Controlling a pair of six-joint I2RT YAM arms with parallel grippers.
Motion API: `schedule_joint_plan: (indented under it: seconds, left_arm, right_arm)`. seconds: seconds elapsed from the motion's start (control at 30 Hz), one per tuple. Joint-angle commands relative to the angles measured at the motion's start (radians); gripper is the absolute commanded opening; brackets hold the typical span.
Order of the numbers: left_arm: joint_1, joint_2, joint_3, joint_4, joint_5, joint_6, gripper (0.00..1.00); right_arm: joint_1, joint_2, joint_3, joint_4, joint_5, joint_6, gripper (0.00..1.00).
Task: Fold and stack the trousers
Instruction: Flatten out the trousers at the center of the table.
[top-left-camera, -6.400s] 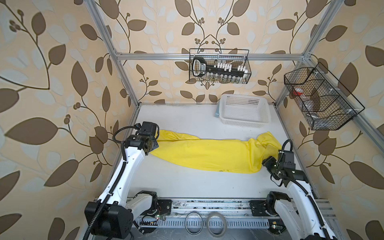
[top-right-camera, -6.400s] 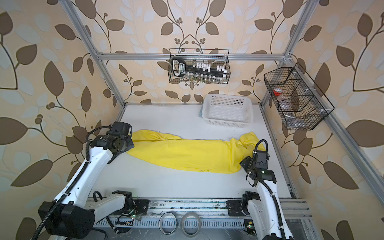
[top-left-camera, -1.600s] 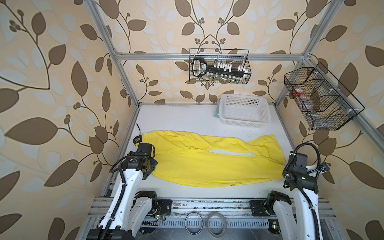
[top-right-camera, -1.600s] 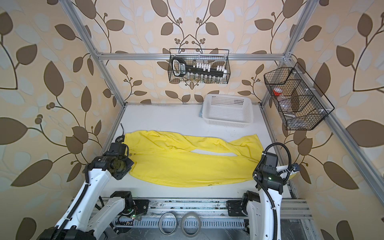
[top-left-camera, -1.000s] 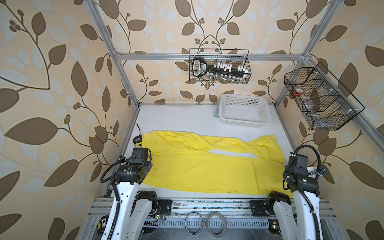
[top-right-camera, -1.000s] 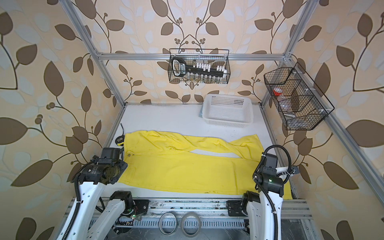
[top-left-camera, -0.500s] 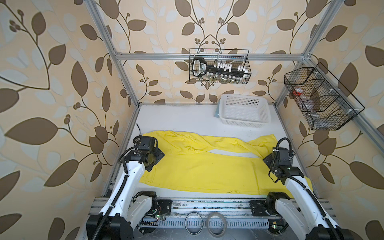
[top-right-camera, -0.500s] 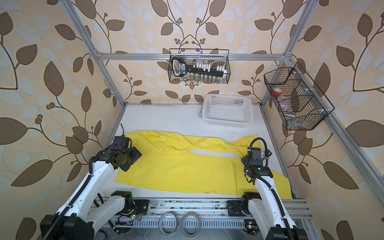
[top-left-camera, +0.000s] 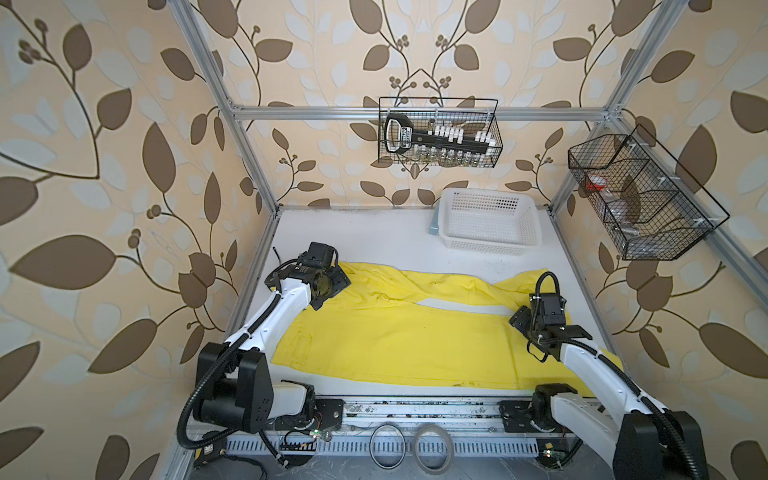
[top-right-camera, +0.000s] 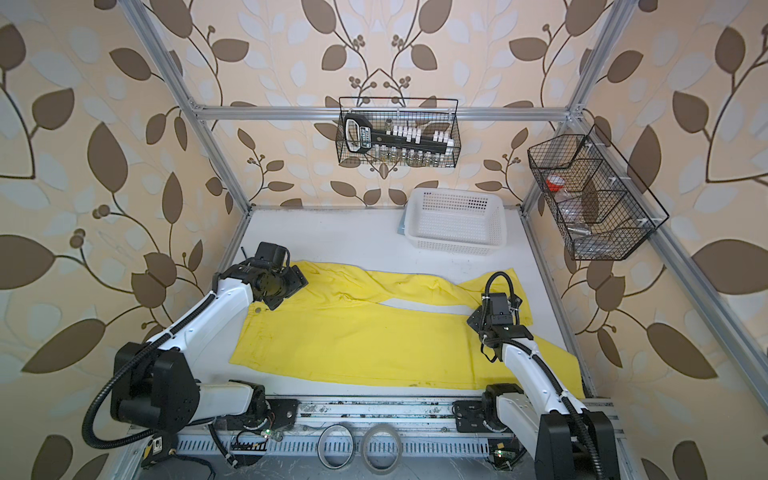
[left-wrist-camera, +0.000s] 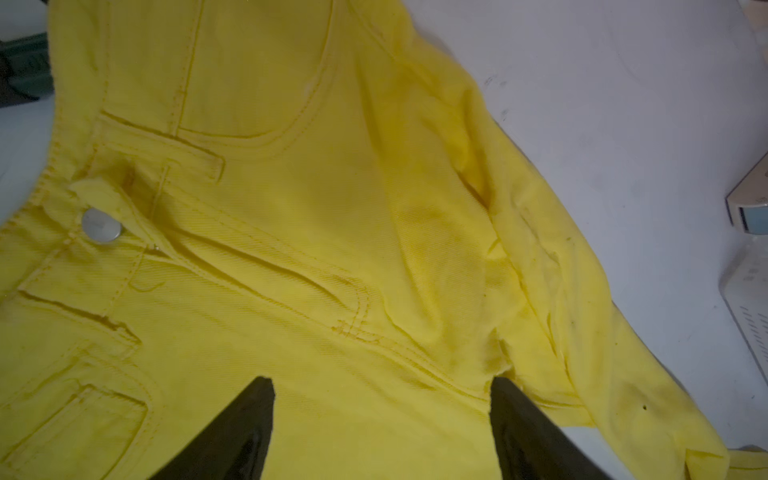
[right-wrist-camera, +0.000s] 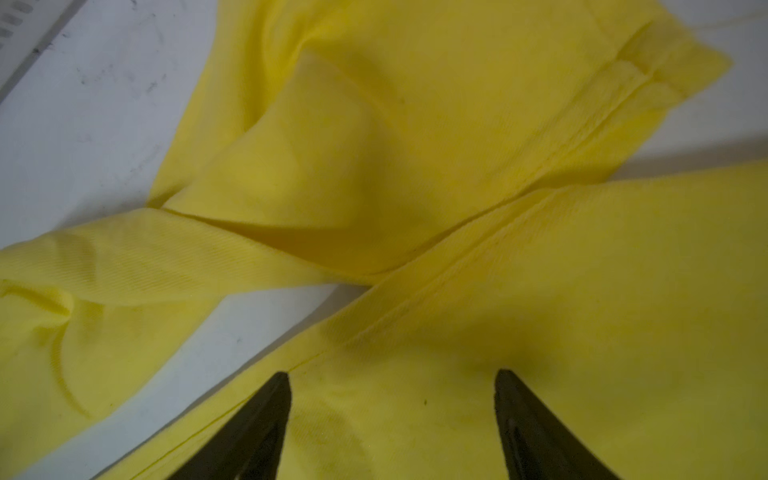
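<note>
Since about a second ago both arms have swung back in from the front corners and let go. The left gripper now sits over the waist end and the right gripper over the leg end. The yellow trousers are also way more spread out than the bunched-up roll they were a few seconds back. They lie flat across the white table, waist on the robot's left and legs running off to its right. The near leg is smooth along the front edge. The far leg is more wrinkled, with a thin sliver of table showing between the two. In the left wrist view the jaws stand wide apart with nothing pinched, just cloth below them, near the fly and the silver button. It's the same on the right: jaws wide and nothing gripped, above the near leg's seam where the far leg's hem end lies against it. The white perforated basket sits in the back right corner, clear of the trousers.
</note>
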Motion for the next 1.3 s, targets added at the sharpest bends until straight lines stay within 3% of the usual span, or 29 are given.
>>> schedule_joint_plan:
  seconds: [0.0,0.33,0.53,0.77,1.03,1.27]
  left_arm:
    - [-0.008,0.065,0.097,0.016,-0.034,0.048,0.85]
    - [-0.034,0.348,0.333,-0.012,-0.024,0.058,0.85]
    - [-0.093,0.51,0.443,-0.02,-0.012,0.023,0.84]
    - [-0.135,0.615,0.497,-0.025,-0.006,-0.008,0.79]
    - [-0.137,0.64,0.48,0.0,-0.018,-0.032,0.5]
    - [-0.137,0.636,0.501,-0.001,-0.008,-0.026,0.23]
  right_arm:
    - [-0.013,0.0,0.096,-0.006,0.022,-0.1,0.88]
    - [-0.076,0.282,0.269,0.109,-0.093,-0.232,0.91]
    - [-0.071,0.449,0.319,0.165,-0.096,-0.237,0.93]
    - [-0.059,0.516,0.295,0.21,-0.138,-0.142,0.95]
    - [-0.029,0.516,0.249,0.236,-0.102,-0.084,0.92]
    - [0.024,0.364,0.239,0.143,0.003,-0.138,0.94]
